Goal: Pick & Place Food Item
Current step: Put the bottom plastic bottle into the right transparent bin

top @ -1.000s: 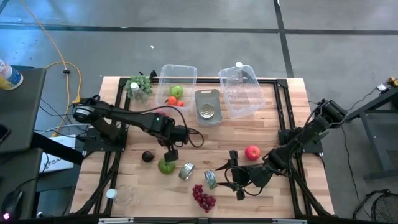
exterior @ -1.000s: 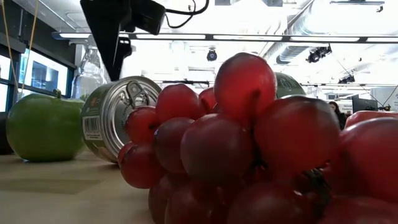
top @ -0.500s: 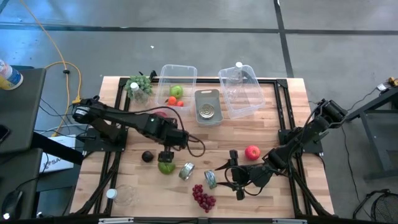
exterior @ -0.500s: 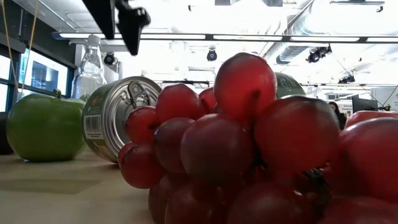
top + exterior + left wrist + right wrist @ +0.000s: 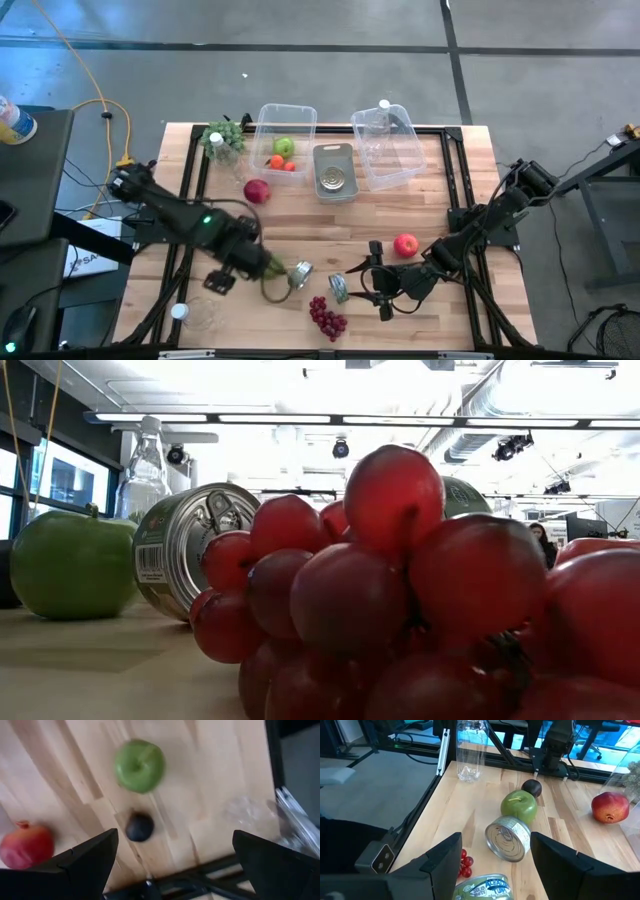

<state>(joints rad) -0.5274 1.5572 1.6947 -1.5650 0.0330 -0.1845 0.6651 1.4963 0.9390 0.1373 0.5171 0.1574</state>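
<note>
Some lettering on the cans (image 5: 507, 838) can be read.

1. A grey concrete floor (image 5: 320, 30) with dark seam lines surrounds the wooden bench (image 5: 420, 205).
2. A yellow cable (image 5: 95, 105) trails across the floor.
3. Long ceiling light strips (image 5: 300, 418) glow overhead.
4. Windows (image 5: 50, 480) line one wall.
</note>
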